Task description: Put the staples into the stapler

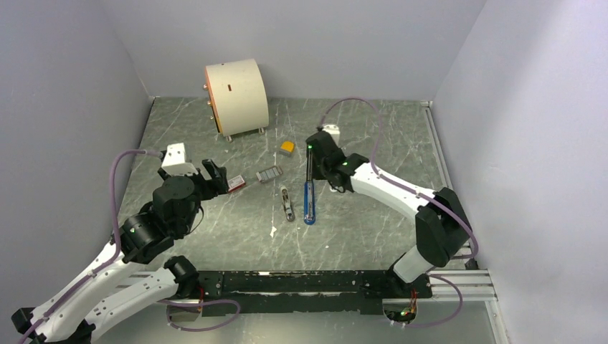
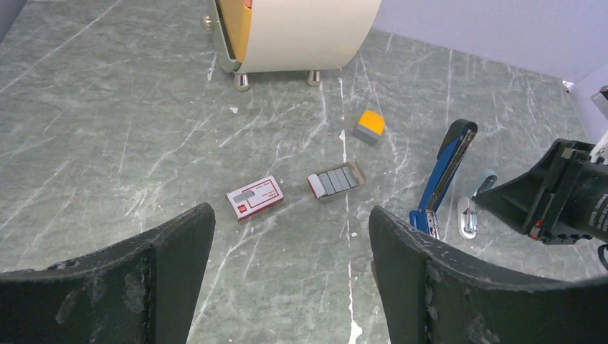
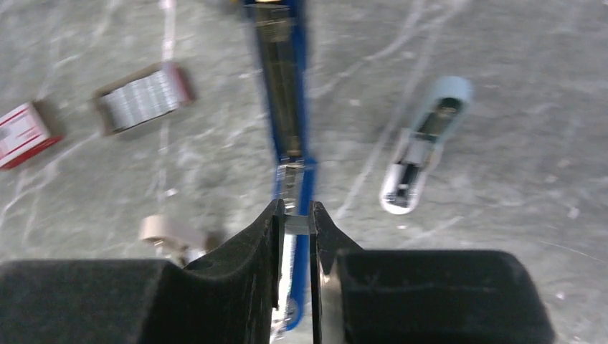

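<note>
The blue stapler (image 1: 309, 204) lies opened out flat mid-table, also seen in the left wrist view (image 2: 448, 168). Its metal channel (image 3: 283, 93) faces up. My right gripper (image 3: 296, 218) is shut on the staples (image 3: 296, 225), a short silvery strip pinched at the fingertips. The strip hangs directly over the stapler's channel, in line with it; contact cannot be told. From above, that gripper (image 1: 310, 175) sits over the stapler's far half. My left gripper (image 2: 290, 287) stands wide open and holds nothing, high over bare table to the left (image 1: 219, 178).
A red-and-white box (image 2: 254, 198) and an open tray of staple strips (image 2: 335, 180) lie between the arms. A yellow-and-grey block (image 2: 370, 127) sits further back. A small pale-blue and white piece (image 2: 469, 211) lies beside the stapler. A cream drum-shaped object (image 1: 236, 94) stands at the rear.
</note>
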Tool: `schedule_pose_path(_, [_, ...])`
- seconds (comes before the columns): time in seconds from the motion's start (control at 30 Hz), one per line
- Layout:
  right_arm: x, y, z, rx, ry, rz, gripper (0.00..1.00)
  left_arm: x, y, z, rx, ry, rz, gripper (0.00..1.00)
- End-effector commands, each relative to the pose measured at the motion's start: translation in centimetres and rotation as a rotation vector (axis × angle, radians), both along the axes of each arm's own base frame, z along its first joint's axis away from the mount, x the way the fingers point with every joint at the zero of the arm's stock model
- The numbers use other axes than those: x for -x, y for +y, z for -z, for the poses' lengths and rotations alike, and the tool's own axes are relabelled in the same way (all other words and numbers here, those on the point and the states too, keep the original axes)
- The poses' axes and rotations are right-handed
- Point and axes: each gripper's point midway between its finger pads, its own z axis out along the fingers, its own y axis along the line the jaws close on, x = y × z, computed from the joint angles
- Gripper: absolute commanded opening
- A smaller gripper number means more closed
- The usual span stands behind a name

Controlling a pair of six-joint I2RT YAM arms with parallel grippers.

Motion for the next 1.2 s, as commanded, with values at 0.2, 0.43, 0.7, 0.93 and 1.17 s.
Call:
schedule_pose_path(0.2, [-2.1, -7.4, 2.7, 0.028, 0.013, 0.218, 0.19, -0.3, -0.2, -0.6, 0.005, -0.005, -0.005, 0.84])
schedule_pose_path(0.43, [-2.4, -8.7, 4.2, 0.047, 0.026, 0.289, 0.19, -0.4, -0.3, -0.5, 0.0, -0.003, -0.003, 0.84])
schedule_pose_path(0.7, [-2.7, -9.0, 5.7, 0.067, 0.041, 0.304, 0.18, -0.4, -4.6, -0.8, -0.023, -0.023, 0.238, 0.79])
schedule_pose_path(0.93, [-2.6, -9.4, 7.1, 0.089, 0.06, 0.316, 0.18, -0.3, -6.9, -0.1, -0.046, 0.005, 0.348, 0.77])
schedule_pose_path(1.17, [-2.7, -9.6, 8.5, 0.105, 0.078, 0.318, 0.18, -0.4, -7.2, -0.1, -0.051, 0.004, 0.364, 0.78])
